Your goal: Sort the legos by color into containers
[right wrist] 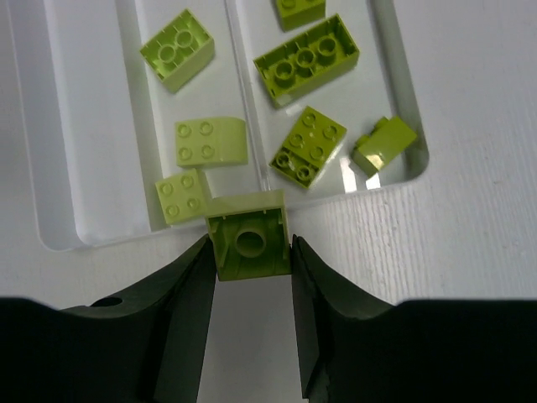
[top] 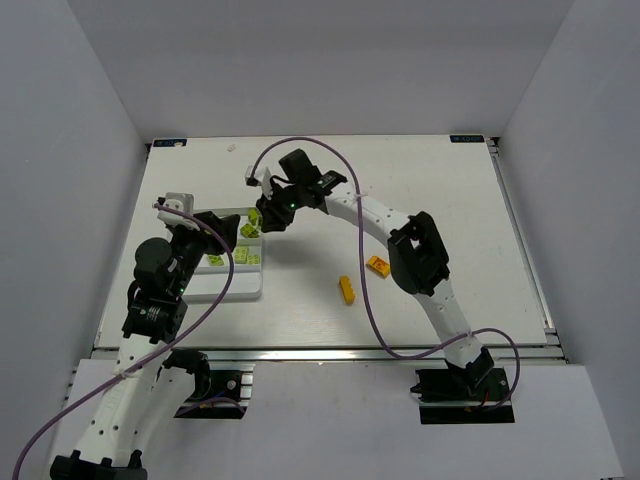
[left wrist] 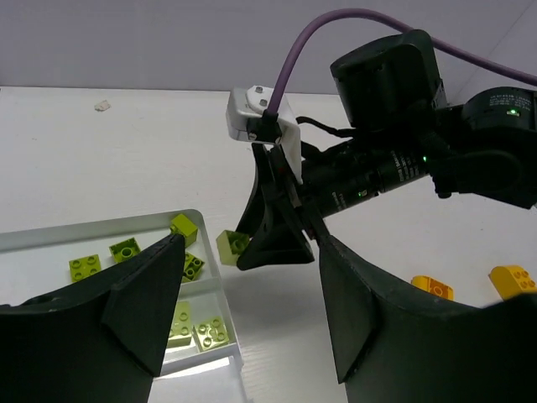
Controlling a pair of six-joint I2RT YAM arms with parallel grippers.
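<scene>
My right gripper (top: 262, 216) is shut on a lime green lego (right wrist: 249, 235), held underside up just outside the right rim of the white divided tray (right wrist: 101, 238). The held lego also shows in the left wrist view (left wrist: 232, 245), beside the tray's corner. Several lime legos (right wrist: 306, 60) lie in two tray compartments. Two orange-yellow legos (top: 347, 289) (top: 378, 265) lie on the table right of the tray (top: 225, 290). My left gripper (left wrist: 252, 327) is open and empty, hovering high over the tray, facing the right gripper (left wrist: 273, 243).
The purple cable (top: 365, 300) of the right arm loops over the table by the orange legos. A small white scrap (left wrist: 102, 106) lies far back on the table. The table's back edge (top: 320, 137) meets the grey wall.
</scene>
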